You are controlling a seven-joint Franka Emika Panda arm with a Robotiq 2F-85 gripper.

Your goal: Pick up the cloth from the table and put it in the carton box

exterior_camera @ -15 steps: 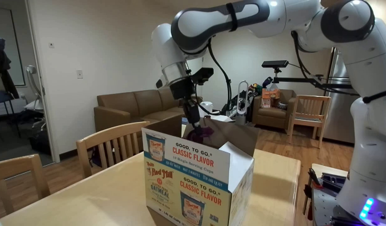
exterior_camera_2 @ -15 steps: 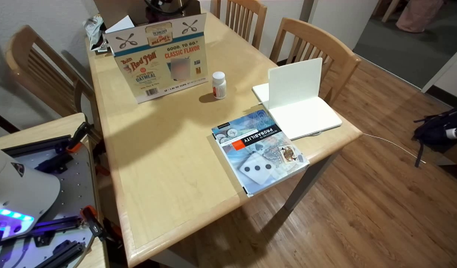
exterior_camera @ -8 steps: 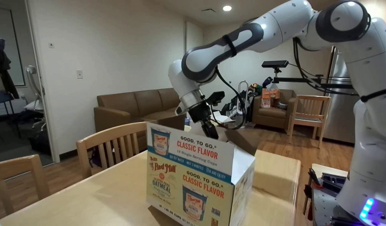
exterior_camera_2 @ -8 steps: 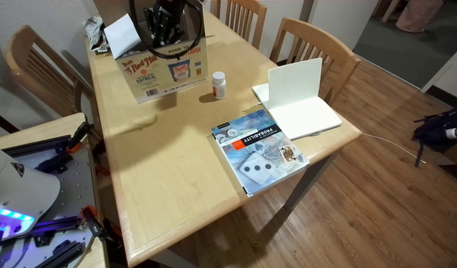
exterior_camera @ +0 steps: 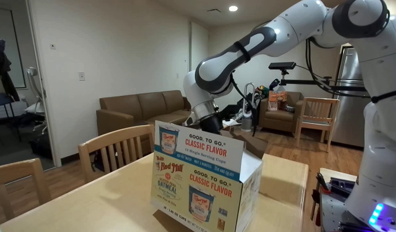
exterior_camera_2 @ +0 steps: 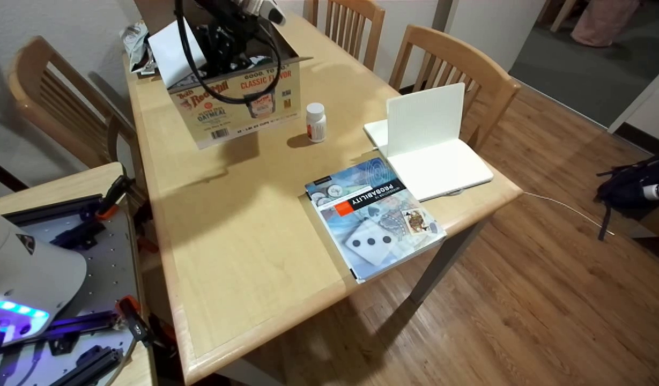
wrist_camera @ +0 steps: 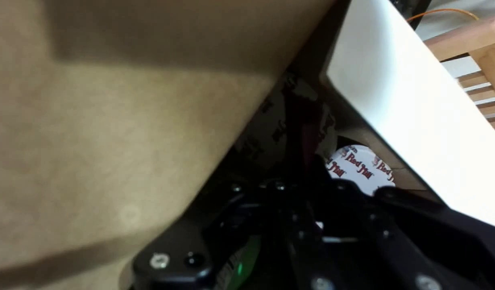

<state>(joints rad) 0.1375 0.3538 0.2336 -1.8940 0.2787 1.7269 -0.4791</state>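
Observation:
The carton box (exterior_camera: 198, 174) stands on the pale wood table (exterior_camera: 98, 199); it also shows in an exterior view (exterior_camera_2: 211, 115). Its brown flap (wrist_camera: 110, 141) fills the left of the wrist view. My gripper (wrist_camera: 305, 169) is down inside the box, with its fingers close together in deep shadow. A dark reddish strip of the cloth (wrist_camera: 310, 141) shows at the fingertips, and the gripper looks shut on it. In an exterior view the black gripper (exterior_camera_2: 222, 51) is in the box mouth. The rest of the cloth is hidden.
Round white cup lids (wrist_camera: 362, 167) lie in the box. A white flap (wrist_camera: 408, 104) stands beside the gripper. A white bottle (exterior_camera_2: 316, 123), a probability book (exterior_camera_2: 375, 220) and an open notebook (exterior_camera_2: 436, 161) are on the table. Wooden chairs (exterior_camera_2: 452, 69) stand along it.
The arm has lowered and tilted into the box. The purple cloth, seen above the rim one second ago, is inside. A box flap has bent outward, and the box has shifted slightly.

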